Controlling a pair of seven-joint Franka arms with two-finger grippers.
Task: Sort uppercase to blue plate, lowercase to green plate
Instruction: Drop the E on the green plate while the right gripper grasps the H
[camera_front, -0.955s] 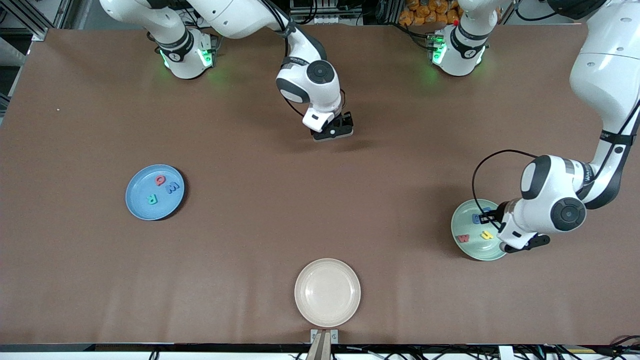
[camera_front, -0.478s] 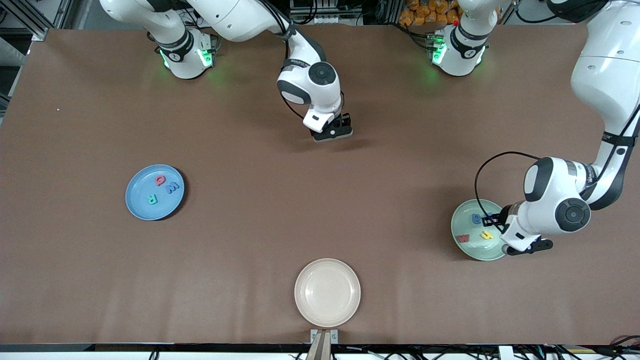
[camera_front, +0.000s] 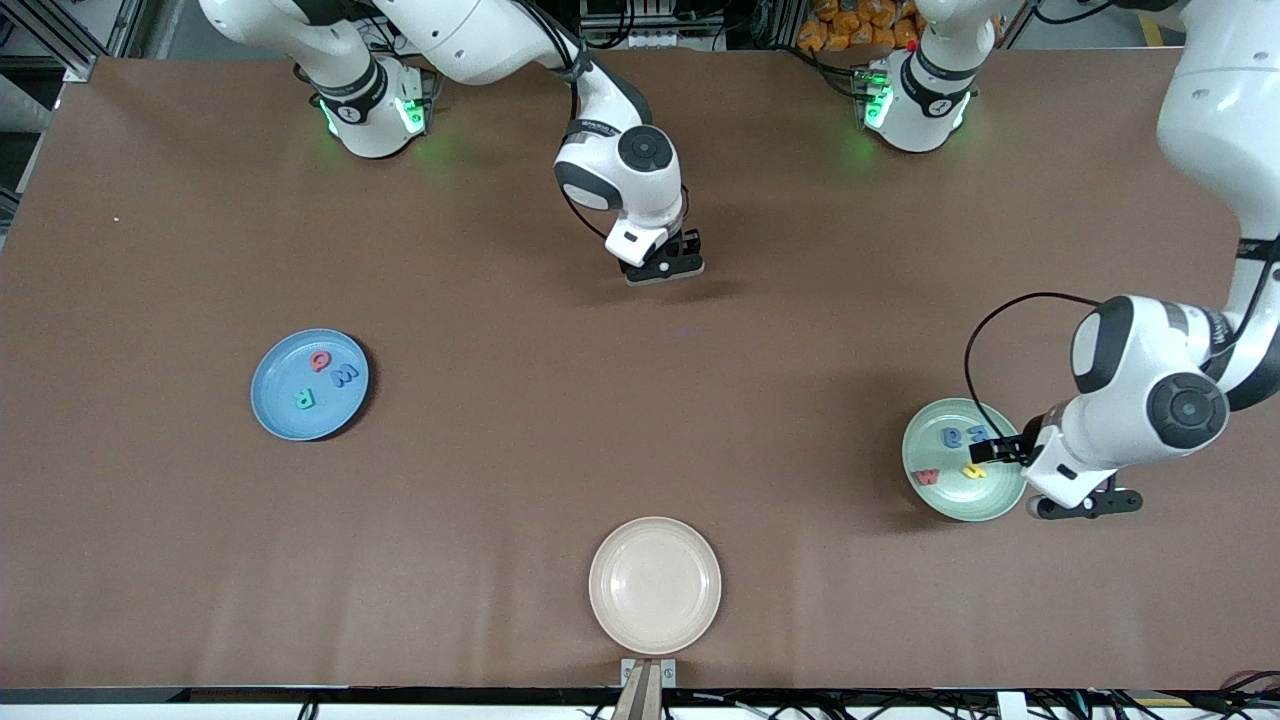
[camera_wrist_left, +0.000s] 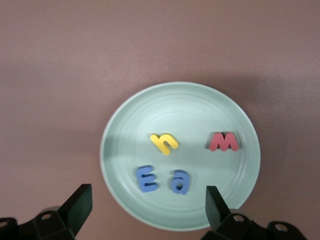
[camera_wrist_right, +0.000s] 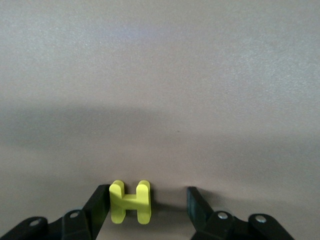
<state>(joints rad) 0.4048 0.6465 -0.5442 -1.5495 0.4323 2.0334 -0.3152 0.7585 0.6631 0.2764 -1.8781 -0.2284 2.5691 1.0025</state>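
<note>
Nearest, a cream plate (camera_front: 655, 585) is seen bare. Farther, the green plate (camera_front: 935, 500) carries four foam lowercase letters (camera_wrist_left: 164, 143); over its edge the left gripper (camera_wrist_left: 148, 202) is held with fingers wide apart. The blue plate (camera_front: 275, 415) holds three capitals. Farthest, the right gripper (camera_wrist_right: 149, 202) is lowered at table middle, fingers apart around the yellow H (camera_wrist_right: 130, 201), one finger touching it.
</note>
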